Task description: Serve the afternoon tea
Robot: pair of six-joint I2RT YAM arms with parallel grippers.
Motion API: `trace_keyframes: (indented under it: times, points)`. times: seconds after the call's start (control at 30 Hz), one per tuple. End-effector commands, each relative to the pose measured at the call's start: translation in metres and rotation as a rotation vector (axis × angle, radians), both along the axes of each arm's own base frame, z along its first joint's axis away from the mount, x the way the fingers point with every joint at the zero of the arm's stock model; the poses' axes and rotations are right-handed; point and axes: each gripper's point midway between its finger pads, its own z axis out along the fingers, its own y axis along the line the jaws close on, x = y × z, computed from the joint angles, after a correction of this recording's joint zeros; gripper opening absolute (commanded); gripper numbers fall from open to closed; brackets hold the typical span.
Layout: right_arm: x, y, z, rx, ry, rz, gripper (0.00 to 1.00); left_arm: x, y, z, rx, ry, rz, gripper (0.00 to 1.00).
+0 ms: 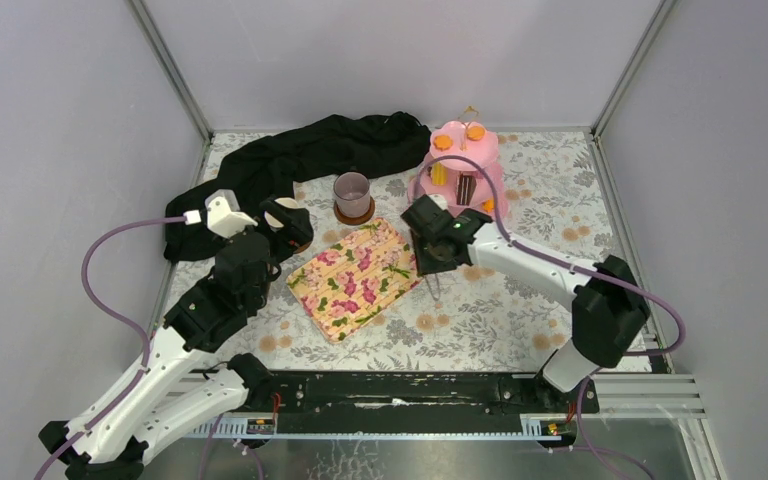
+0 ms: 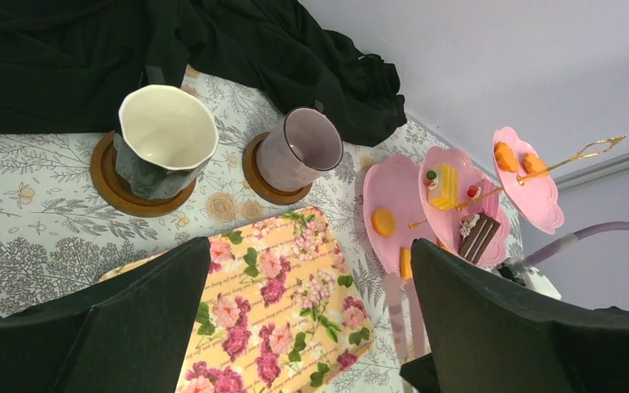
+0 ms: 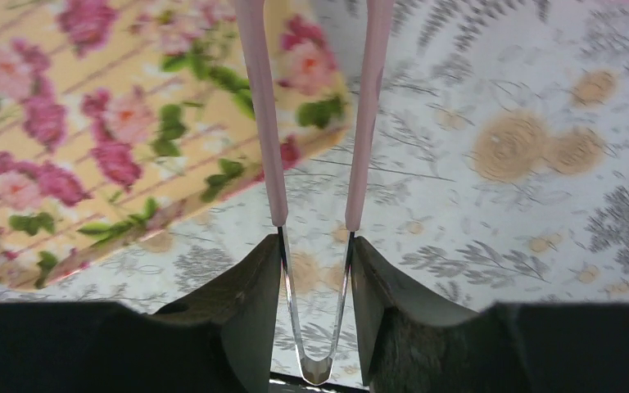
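Gripping pink tongs (image 3: pixel 266 123) near their metal bend, the right gripper (image 3: pixel 315 270) hangs over the edge of the floral napkin (image 3: pixel 90 106) in the right wrist view. I judge the step is bringing the tongs to a cake, so next they must be aimed at one piece. The left wrist view shows the left gripper (image 2: pixel 311 327) wide open and empty near the cream-lined dark mug (image 2: pixel 166 143) and the mauve-grey mug (image 2: pixel 299 151), with the toy cakes (image 2: pixel 459 205) on the pink stand (image 2: pixel 393 188). In the top view a flowered tablecloth (image 1: pixel 520 300) covers the table, with a black cloth (image 1: pixel 310 155) at the back and plain grey walls (image 1: pixel 380 50) around.
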Motion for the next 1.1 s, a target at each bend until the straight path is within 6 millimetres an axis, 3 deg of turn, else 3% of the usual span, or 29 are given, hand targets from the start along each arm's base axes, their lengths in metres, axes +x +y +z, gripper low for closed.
trace_keyframes:
  times: [0.0, 0.03, 0.2, 0.5, 0.67, 0.83, 0.9, 1.07]
  points:
    - [0.003, 0.05, 0.023, 0.041, -0.061, 0.078, 0.41, 0.001, 0.01, 0.012, 0.01, -0.02, 0.048, 1.0]
    - [0.003, 0.06, 0.012, 0.022, -0.042, 0.1, 0.41, 0.003, 0.01, 0.011, 0.018, -0.019, 0.05, 1.0]
    - [0.003, 0.106, -0.001, 0.02, -0.017, 0.185, 0.41, 0.012, 0.009, 0.01, 0.054, -0.006, 0.061, 1.0]
    - [0.004, 0.161, -0.023, 0.032, 0.013, 0.279, 0.41, 0.032, 0.019, 0.007, 0.059, 0.014, 0.067, 1.0]
    - [-0.007, 0.168, -0.037, 0.006, 0.037, 0.302, 0.44, 0.039, 0.026, 0.0, 0.044, 0.033, 0.085, 1.0]
    - [-0.013, 0.166, -0.047, -0.018, 0.052, 0.303, 0.54, 0.043, 0.033, 0.002, 0.034, 0.035, 0.112, 1.0]
    - [-0.012, 0.166, -0.043, -0.018, 0.035, 0.298, 0.59, 0.043, 0.036, 0.004, 0.03, 0.033, 0.122, 1.0]
    - [-0.005, 0.17, -0.011, 0.018, -0.031, 0.284, 0.7, 0.046, 0.039, 0.013, 0.009, 0.022, 0.137, 1.0]
